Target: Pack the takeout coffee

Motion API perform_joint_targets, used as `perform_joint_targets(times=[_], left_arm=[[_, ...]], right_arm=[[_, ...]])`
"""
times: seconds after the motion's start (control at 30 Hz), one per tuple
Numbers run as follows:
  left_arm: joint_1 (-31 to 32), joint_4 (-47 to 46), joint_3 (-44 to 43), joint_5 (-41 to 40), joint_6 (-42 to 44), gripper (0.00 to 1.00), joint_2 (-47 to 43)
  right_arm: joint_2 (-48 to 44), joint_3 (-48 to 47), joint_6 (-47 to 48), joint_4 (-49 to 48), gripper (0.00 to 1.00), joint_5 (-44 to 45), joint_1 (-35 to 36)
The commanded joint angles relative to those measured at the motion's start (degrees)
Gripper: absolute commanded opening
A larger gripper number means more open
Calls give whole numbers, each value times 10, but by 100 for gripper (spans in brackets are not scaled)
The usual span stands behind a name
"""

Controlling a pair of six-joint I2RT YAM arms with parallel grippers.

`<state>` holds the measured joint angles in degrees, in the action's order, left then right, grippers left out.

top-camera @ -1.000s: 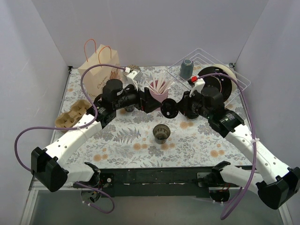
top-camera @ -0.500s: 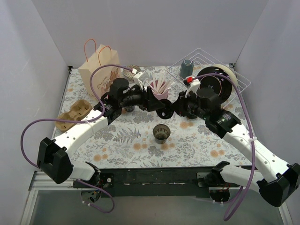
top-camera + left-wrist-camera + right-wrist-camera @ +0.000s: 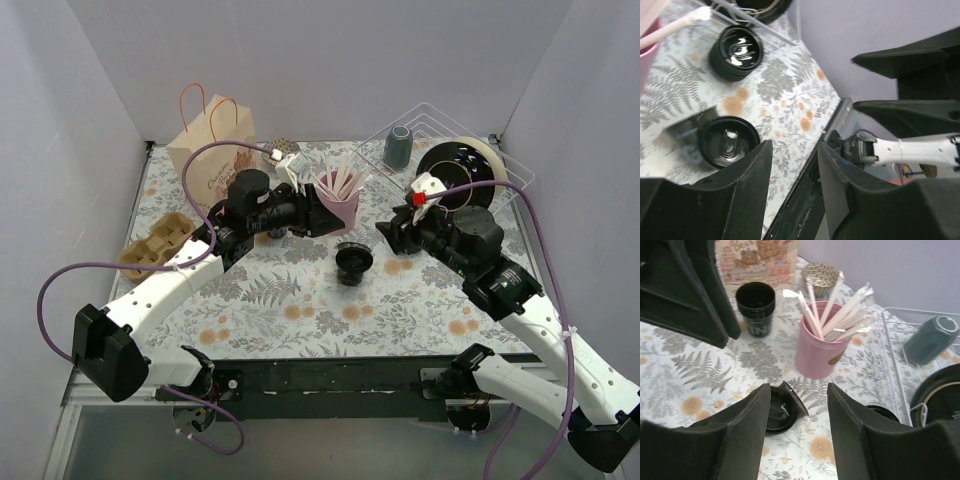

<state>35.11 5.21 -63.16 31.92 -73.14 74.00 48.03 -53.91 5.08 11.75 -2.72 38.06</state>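
Find the takeout coffee [image 3: 353, 262] near the middle of the table [image 3: 250, 300], seemingly tipped, with its glossy lid [image 3: 353, 254] loose against it. Well apart from the paper bag [image 3: 212, 140] at the far left corner.

Note the left gripper [image 3: 794, 146] released: jaws parted, nothing between them, hovering to the cup's left, close by the pink straw holder [image 3: 340, 205]. Same for the right gripper [image 3: 799, 386] — parted, empty, just to the cup's right, not touching it.

Expect a light, thin-walled thing, probably easy to crush and top-heavy if filled; contents not visible. Treat the lid as slick and loose, likely to slide if lifted by its rim. Better to take hold of the cup wall, from the side, with a gentle squeeze. Keep upright on the way to the bag. Watch the taper too — narrower at the base, so prone to slipping down through a loose grip. Mind the straws [image 3: 840, 300] and the stack of lidless cups [image 3: 756, 307] near the route.
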Motion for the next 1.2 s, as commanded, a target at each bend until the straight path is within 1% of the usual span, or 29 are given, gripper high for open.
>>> perform_joint_targets(times=[0.0,0.03,0.1,0.17,0.27,0.33,0.37,0.4,0.43,0.47,0.57,0.6,0.63,0.7,0.73,0.77,0.83,0.9,1.0,1.17], left_arm=[[3,60,22,-124,38,48,-32],[2,62,27,-165,57,50,-31],[2,79,33,-196,69,53,-20],[2,103,30,-243,70,56,-4],[2,92,47,-254,65,60,-12],[2,92,58,-248,63,63,-17],[2,95,62,-238,68,64,-18],[2,96,72,-210,73,66,-22],[2,96,80,-196,76,69,-25],[2,98,91,-197,70,70,-32],[2,98,133,-216,32,71,-63],[2,94,145,-197,13,71,-75],[2,89,170,-183,8,71,-82],[3,75,196,-155,-6,71,-89],[2,66,225,-131,-28,71,-94],[3,40,242,-122,-38,71,-97],[3,16,265,-114,-59,71,-97],[3,-5,282,-114,-62,71,-93],[4,-13,276,-124,-59,72,-80],[12,-26,270,-120,-64,73,-45]], right_arm=[[11,16,22,-47,58,109,3],[21,15,-4,-43,58,146,3],[24,25,-31,-48,57,159,3],[26,47,-66,-59,57,143,3],[32,76,-89,-74,56,95,3],[44,93,-102,-56,56,78,3],[49,98,-104,-50,56,71,3],[53,101,-114,-42,56,66,3],[59,111,-117,-24,56,43,3],[62,118,-124,-16,56,33,3],[72,147,-196,35,53,31,9],[70,160,-217,36,52,31,12],[62,179,-257,31,51,31,24],[52,232,-295,-2,50,31,40],[48,246,-330,-12,50,40,55],[49,271,-343,-31,50,45,62],[60,282,-371,-37,50,69,72],[73,292,-378,-49,50,79,76],[99,296,-380,-66,52,78,89],[126,295,-383,-79,52,85,97]])
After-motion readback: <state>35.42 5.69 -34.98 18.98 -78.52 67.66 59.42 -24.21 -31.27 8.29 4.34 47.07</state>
